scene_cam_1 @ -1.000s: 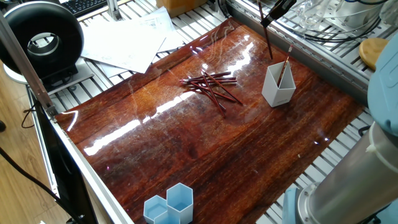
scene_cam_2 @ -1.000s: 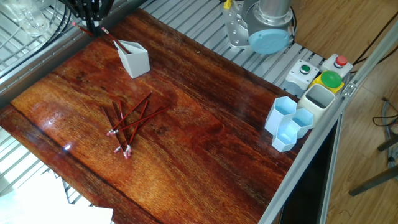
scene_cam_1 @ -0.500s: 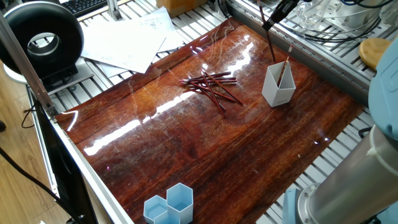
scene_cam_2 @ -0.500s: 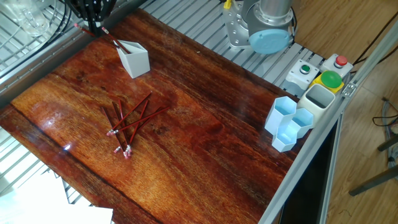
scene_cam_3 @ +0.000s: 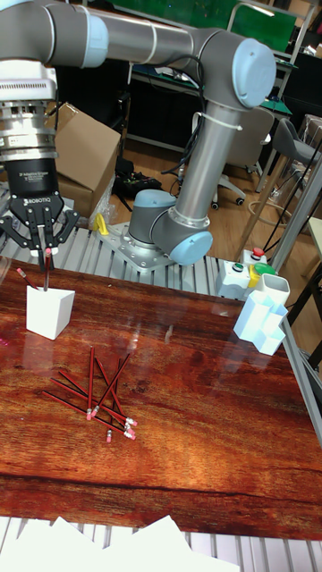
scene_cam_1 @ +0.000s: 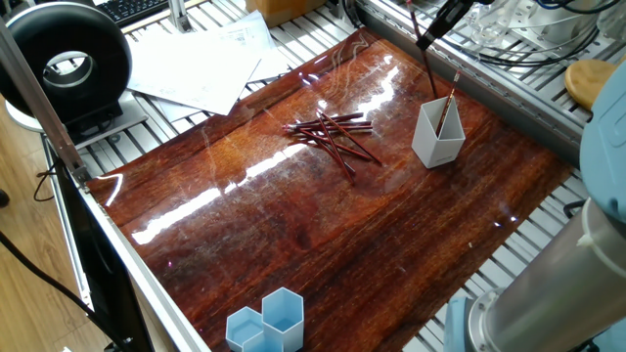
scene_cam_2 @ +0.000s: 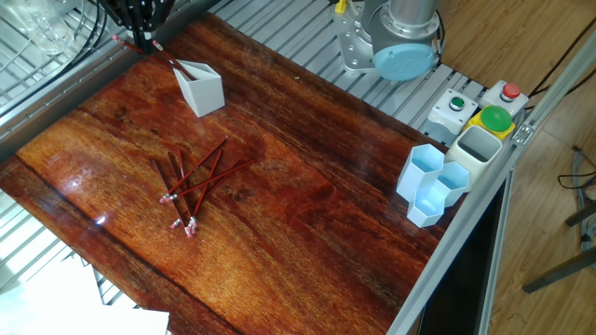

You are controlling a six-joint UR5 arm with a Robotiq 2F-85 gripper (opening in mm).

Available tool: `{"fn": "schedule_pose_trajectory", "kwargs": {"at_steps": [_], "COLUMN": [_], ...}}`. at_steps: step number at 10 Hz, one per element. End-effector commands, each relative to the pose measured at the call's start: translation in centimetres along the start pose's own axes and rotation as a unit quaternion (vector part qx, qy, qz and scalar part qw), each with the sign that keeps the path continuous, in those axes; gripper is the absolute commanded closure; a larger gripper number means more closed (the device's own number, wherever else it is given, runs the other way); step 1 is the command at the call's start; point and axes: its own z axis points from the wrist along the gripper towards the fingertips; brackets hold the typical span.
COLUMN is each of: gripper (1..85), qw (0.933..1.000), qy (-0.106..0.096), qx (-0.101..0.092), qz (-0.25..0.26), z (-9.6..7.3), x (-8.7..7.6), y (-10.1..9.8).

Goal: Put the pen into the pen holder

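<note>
The white pen holder [scene_cam_1: 437,137] [scene_cam_2: 201,90] [scene_cam_3: 48,314] stands near the far edge of the wooden table, with one dark red pen [scene_cam_1: 448,106] leaning inside it. My gripper [scene_cam_1: 426,37] [scene_cam_2: 140,37] [scene_cam_3: 45,245] hangs right above the holder. It is shut on another pen [scene_cam_1: 429,70] [scene_cam_3: 46,272], held almost upright with its pink eraser end up. That pen's lower tip is at the holder's rim. Several more pens [scene_cam_1: 333,133] [scene_cam_2: 191,181] [scene_cam_3: 98,393] lie in a loose pile mid-table.
Light blue hexagonal cups [scene_cam_1: 266,323] [scene_cam_2: 430,186] [scene_cam_3: 259,326] stand at the table edge opposite the holder. A button box [scene_cam_2: 484,110] sits beside them, near the robot base [scene_cam_2: 396,42]. Papers [scene_cam_1: 196,59] and a black round device [scene_cam_1: 64,64] lie off the table.
The gripper and the held pen have shifted slightly toward the pen holder, bringing the pen's lower tip over the rim. The pile and the pen in the holder have not moved.
</note>
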Motion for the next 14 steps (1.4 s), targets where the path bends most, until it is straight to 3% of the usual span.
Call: {"fn": "schedule_pose_trajectory", "kwargs": {"at_steps": [1, 2, 4, 7, 12, 14], "gripper": [84.7, 84.7, 84.7, 84.7, 84.7, 84.7], "qw": [1.0000, 1.0000, 0.9990, 0.9985, 0.9985, 0.9995], "qy": [-0.006, -0.009, -0.044, -0.054, -0.054, -0.030], "qx": [0.001, 0.002, 0.001, 0.002, -0.001, 0.005], "qz": [0.000, 0.003, 0.001, -0.002, -0.007, 0.001], "z": [-0.2, -0.2, -0.9, -0.4, 0.1, -0.3], "x": [-0.3, -0.5, -0.5, 0.1, 1.2, 2.1], "y": [0.0, -0.1, 0.6, 0.6, 0.1, 0.0]}}
